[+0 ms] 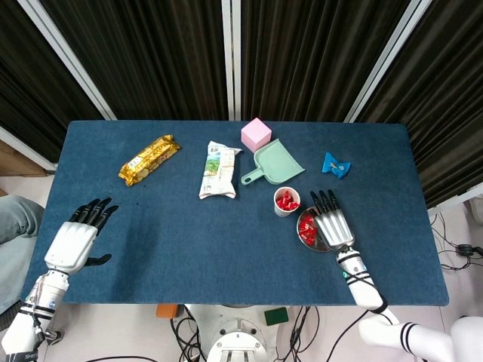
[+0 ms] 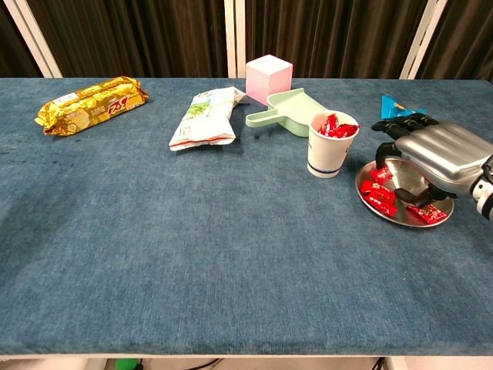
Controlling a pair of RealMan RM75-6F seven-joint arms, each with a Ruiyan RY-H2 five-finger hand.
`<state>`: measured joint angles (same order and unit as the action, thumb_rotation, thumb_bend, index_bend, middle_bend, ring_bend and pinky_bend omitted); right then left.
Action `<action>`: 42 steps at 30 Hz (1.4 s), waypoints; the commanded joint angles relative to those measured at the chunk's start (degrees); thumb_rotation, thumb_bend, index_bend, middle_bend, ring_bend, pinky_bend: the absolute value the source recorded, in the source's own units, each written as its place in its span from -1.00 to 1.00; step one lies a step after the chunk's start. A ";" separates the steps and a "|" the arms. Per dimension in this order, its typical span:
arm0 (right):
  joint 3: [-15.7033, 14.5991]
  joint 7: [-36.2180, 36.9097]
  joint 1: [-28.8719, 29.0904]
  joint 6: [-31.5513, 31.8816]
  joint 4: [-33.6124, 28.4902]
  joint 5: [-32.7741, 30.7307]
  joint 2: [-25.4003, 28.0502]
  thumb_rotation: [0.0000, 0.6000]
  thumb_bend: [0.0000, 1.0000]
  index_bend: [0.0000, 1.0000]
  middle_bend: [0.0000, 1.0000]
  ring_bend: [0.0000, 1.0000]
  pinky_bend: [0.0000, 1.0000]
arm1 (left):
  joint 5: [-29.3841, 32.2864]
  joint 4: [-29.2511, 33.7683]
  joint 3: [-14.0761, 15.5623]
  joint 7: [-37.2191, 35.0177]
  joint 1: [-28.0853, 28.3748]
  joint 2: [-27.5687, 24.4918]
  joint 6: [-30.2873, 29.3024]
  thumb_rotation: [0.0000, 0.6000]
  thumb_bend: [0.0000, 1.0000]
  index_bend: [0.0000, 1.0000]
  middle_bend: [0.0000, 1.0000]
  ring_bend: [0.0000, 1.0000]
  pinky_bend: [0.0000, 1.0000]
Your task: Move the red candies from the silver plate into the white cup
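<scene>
A silver plate [image 2: 368,200] [image 1: 305,240] with several red candies [image 2: 379,190] [image 1: 306,228] lies right of the white cup [image 2: 326,151] [image 1: 286,204], which holds more red candies [image 2: 334,127]. My right hand [image 2: 431,158] [image 1: 333,225] is down on the plate with fingers spread and curved downward, holding nothing, and hides part of the plate. My left hand [image 1: 75,240] is held open above the near left of the table, seen only in the head view.
A green dustpan [image 2: 286,109], pink cube [image 2: 269,75] and white snack bag [image 2: 206,117] lie behind and left of the cup. A gold packet [image 2: 91,102] is at far left, a blue wrapper [image 2: 395,107] beyond my right hand.
</scene>
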<state>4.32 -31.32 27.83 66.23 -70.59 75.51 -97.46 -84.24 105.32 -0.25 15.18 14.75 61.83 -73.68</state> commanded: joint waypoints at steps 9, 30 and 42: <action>-0.09 -1.34 -0.94 0.00 -1.08 -0.94 0.86 1.00 -0.25 -0.12 -0.96 -1.00 -1.00 | -0.11 0.07 0.07 0.22 -0.01 0.09 -0.03 1.00 -0.93 -0.76 -0.94 -0.99 -0.71; 1.00 -0.35 -1.53 3.06 -2.86 1.07 1.91 1.00 -0.13 0.29 -0.89 -1.00 -1.00 | 0.13 -0.03 -0.01 -0.09 0.09 0.00 0.13 1.00 -0.93 -0.76 -0.94 -0.99 -0.71; 7.91 -1.64 1.67 7.27 -14.23 3.18 6.07 1.00 -0.13 0.31 -0.88 -1.00 -1.00 | -0.20 0.10 0.11 0.13 0.01 0.01 -0.08 1.00 -0.93 -0.76 -0.94 -0.99 -0.71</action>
<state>11.41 -31.95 28.61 73.71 -83.76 79.00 -91.56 -84.44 105.42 -0.15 15.30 14.76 61.84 -73.76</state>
